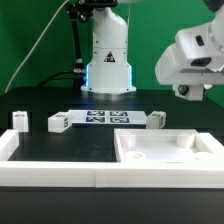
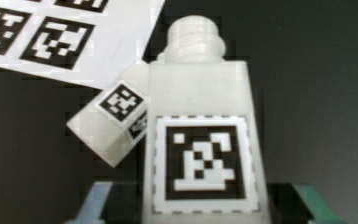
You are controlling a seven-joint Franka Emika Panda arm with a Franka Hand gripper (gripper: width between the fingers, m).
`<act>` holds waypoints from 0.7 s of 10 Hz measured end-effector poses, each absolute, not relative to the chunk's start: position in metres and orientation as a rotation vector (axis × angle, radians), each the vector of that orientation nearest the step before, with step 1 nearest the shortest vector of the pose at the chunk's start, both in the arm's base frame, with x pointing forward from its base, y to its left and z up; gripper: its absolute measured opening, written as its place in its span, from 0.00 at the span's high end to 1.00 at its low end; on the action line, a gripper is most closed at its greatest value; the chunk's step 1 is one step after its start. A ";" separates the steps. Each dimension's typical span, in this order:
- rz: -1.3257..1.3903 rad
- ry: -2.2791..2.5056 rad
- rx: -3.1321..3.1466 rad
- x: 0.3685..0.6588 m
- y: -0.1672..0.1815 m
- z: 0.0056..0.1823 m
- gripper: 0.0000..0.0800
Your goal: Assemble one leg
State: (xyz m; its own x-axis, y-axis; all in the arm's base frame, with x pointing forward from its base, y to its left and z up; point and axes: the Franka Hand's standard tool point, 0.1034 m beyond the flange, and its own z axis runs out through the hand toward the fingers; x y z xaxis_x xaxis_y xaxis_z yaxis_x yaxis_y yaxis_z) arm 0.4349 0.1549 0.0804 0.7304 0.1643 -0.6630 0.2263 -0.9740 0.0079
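Now aloft: the gripper (image 1: 186, 90) pinches the leg (image 2: 197, 130) high over the right side of the counter (image 1: 60, 142).
The hold sits at the blunt end of the tagged body, leaving the ridged tip free, probably so that end can go into the white panel (image 1: 165, 152) near and below; the marker board (image 1: 108, 118) lies farther off to the left.

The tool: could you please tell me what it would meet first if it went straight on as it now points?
The leg sits between the fingers of the tool, so it leads; past its tip only black table shows, probably the first contact, though depth is unclear.
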 end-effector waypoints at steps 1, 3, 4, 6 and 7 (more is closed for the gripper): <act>-0.919 0.325 2.912 0.444 0.158 0.080 0.63; -0.749 0.368 2.978 0.450 0.149 0.096 0.63; -0.672 0.368 3.003 0.464 0.139 0.115 0.63; -0.382 0.378 3.078 0.484 0.137 0.124 0.63; -0.314 0.381 3.090 0.479 0.136 0.122 0.63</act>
State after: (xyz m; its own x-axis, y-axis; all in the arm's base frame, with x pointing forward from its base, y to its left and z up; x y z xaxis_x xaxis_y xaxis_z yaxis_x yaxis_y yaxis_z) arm 0.4795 0.1359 0.1220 0.9502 0.2393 -0.1995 0.2418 -0.9703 -0.0119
